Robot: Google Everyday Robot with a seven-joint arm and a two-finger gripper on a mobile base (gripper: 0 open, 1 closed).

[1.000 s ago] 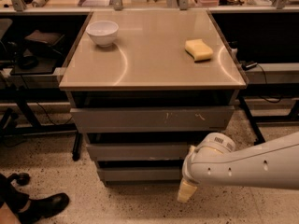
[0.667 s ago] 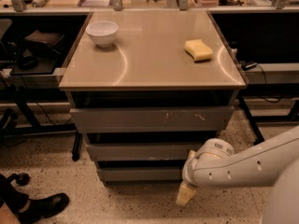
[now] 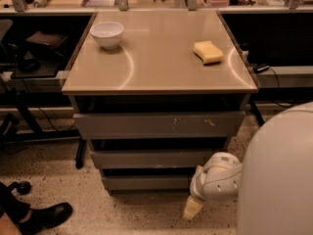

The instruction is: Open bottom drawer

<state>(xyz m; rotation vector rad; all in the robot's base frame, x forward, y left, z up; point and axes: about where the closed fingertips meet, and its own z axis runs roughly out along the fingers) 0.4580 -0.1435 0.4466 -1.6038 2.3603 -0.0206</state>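
Speckled floor; desk with 3 grey drawers | gripper low, just right of bottom drawer front, near floor | gripper state: open

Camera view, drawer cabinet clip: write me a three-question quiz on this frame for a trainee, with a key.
1. True or false: the gripper hangs above the tabletop.
2. Which object lies on the right side of the tabletop? A a mug; B a yellow sponge; C a plate.
3. Fill in: the pale scratch marks are on the ___ drawer's front.

Key
1. False. The gripper is low, near the floor, just right of and below the right end of the bottom drawer.
2. B.
3. Top. The marks are on the top drawer, the widest front.
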